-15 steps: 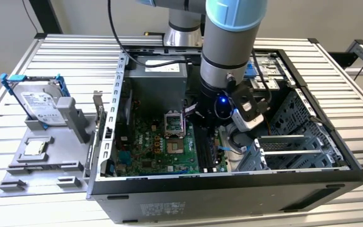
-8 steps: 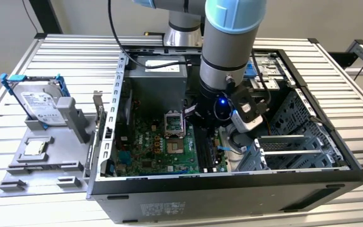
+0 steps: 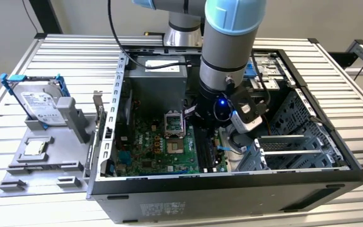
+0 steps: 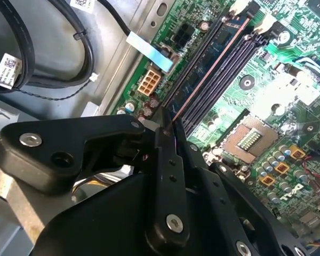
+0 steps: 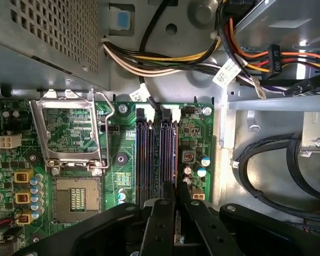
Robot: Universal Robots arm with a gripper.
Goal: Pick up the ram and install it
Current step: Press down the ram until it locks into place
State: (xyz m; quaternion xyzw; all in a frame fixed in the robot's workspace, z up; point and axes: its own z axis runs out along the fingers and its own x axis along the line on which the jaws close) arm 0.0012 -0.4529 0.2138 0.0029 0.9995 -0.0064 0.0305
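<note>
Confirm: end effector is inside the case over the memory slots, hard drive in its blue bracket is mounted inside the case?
Half right. The hard drive in its blue bracket stands outside the case, on the grey tray at the exterior view's left. The end effector is indeed inside the case over the memory slots, per the first wrist view.

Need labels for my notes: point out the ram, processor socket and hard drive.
ram (image 4: 202, 61), second wrist view, flat side.
processor socket (image 5: 77, 198), first wrist view, contact grid.
hard drive (image 3: 43, 101), exterior view, labelled face.
</note>
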